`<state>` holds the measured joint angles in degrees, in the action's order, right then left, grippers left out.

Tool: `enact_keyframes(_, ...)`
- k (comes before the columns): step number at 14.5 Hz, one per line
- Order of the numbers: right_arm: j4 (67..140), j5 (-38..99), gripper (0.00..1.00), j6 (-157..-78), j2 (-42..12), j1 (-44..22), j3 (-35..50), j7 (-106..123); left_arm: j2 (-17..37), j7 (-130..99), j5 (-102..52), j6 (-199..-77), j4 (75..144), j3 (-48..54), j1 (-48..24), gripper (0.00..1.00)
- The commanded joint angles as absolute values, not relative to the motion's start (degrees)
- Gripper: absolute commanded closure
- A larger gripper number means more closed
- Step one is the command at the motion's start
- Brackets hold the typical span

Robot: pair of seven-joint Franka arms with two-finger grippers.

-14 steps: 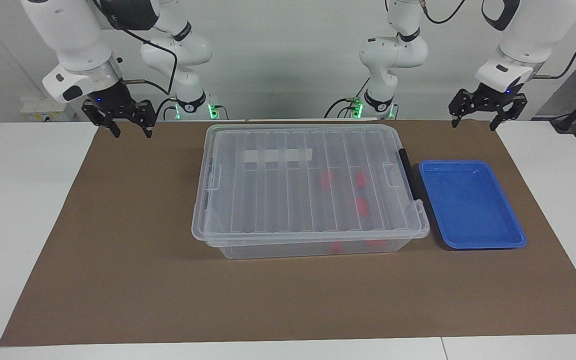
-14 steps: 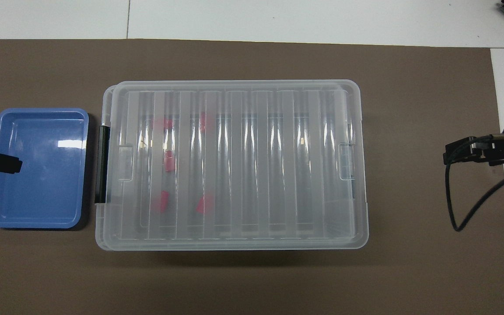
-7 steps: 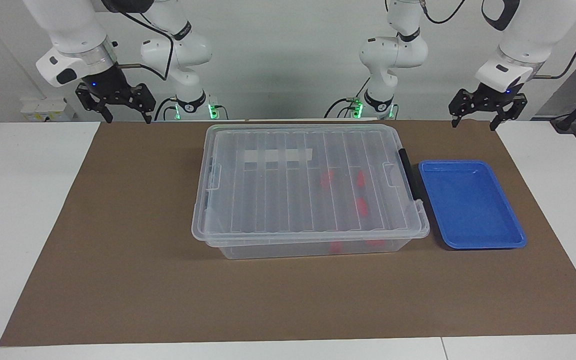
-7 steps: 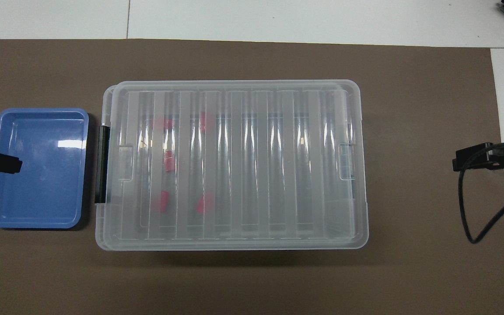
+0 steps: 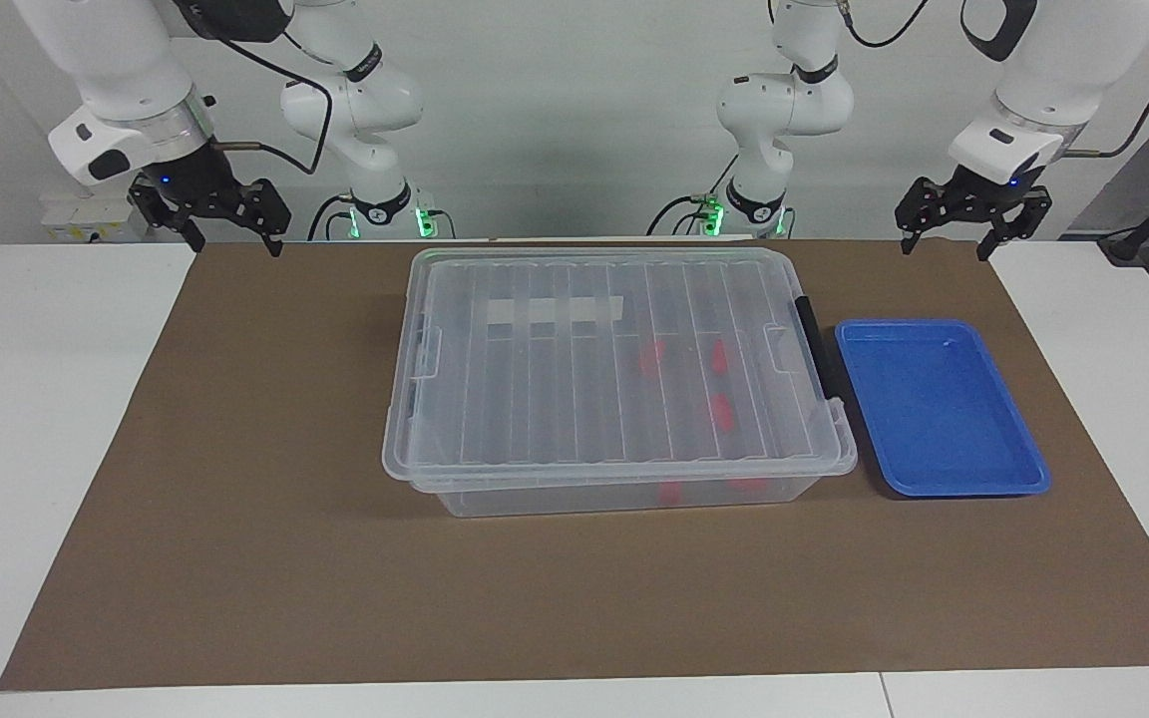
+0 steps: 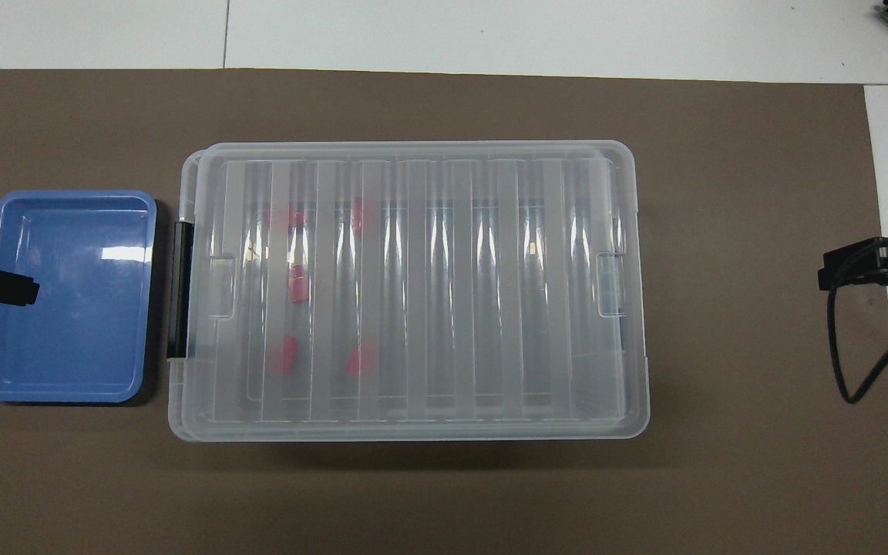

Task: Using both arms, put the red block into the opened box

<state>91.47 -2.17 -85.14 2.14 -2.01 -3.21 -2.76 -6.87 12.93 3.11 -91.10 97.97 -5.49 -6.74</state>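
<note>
Across the table in the facing view, my left gripper and right gripper hang released and empty over the brown mat's corners nearest my bases, while the red blocks show only as blurred smears through the ribbed lid covering the box, so their pointing is unreadable. From overhead, the box's long axis runs between my arms' ends, its black handle just beside the blue tray; only a fingertip of my left gripper shows over that tray, and five pink smudges sit inside toward the handle end.
</note>
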Motion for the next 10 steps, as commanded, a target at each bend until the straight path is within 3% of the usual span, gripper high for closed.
enact_keyframes(1,89.1,-3.0,0.00,-82.4,1.0,-4.0,-5.0,-1.8,-7.6,12.3,3.7,-91.2,99.1,-5.4,-6.6,0.00)
enact_keyframes(3,88.4,-1.2,0.00,-80.5,0.9,-3.8,-5.5,-1.8,-7.6,12.4,3.7,-91.3,99.1,-5.4,-6.6,0.00)
enact_keyframes(10,89.8,-1.9,0.00,-84.6,1.4,-4.2,-5.3,-1.9,-7.6,12.3,3.7,-91.3,99.1,-5.4,-6.6,0.00)
